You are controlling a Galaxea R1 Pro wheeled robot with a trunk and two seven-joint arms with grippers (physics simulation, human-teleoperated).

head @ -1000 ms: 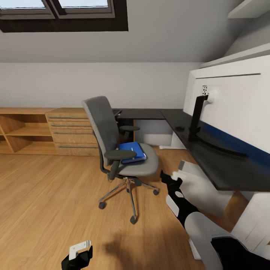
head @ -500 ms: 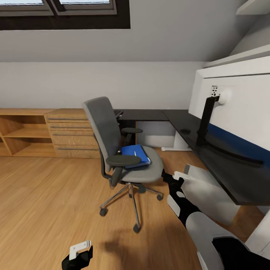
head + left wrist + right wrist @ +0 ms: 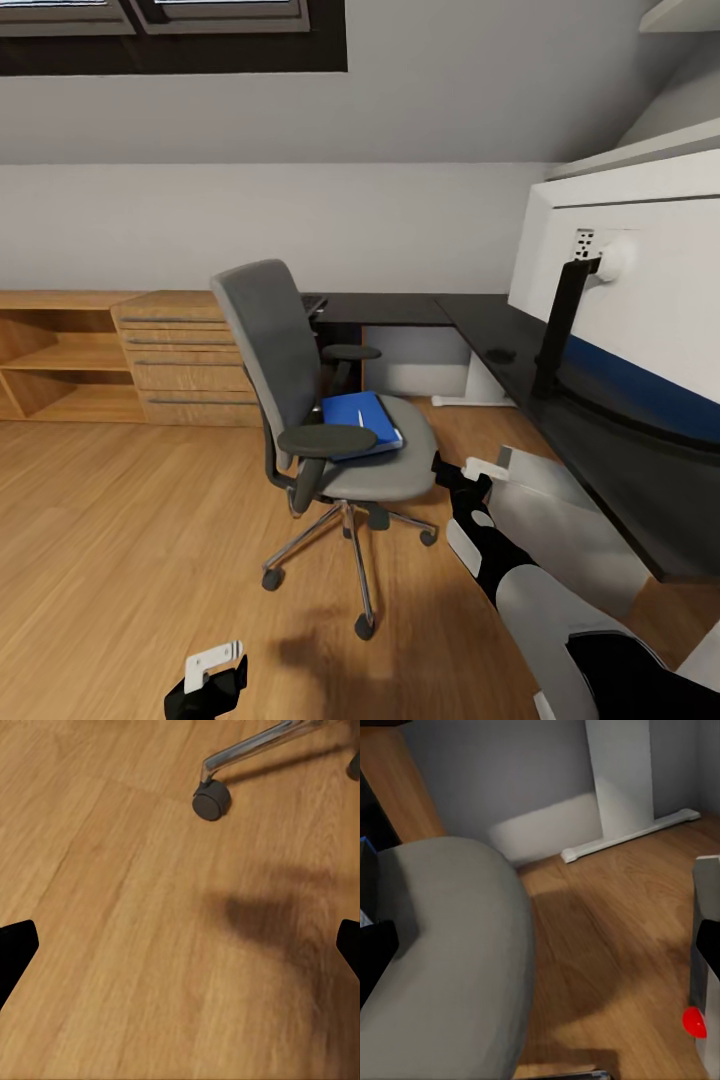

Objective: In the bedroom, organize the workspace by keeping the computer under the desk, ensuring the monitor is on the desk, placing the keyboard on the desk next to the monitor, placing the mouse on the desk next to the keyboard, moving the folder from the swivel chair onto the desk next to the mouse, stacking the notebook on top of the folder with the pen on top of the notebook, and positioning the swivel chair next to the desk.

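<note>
Blue folder [image 3: 362, 423] flat on chair [image 3: 300, 400] seat, long axis near-to-far | right gripper [image 3: 470, 478] open, empty, just right of seat, nearer | left gripper [image 3: 210, 675] open, low, well apart

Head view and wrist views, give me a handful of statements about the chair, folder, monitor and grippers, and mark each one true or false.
1. The blue folder lies on the swivel chair seat. True.
2. The monitor stands on the floor. False: it stands on the desk.
3. The right gripper is closed on the folder. False: it is open, near the seat's edge, holding nothing.
4. The left gripper hangs open over bare wood floor. True.
5. The chair's back faces the wood cabinet. True.
</note>
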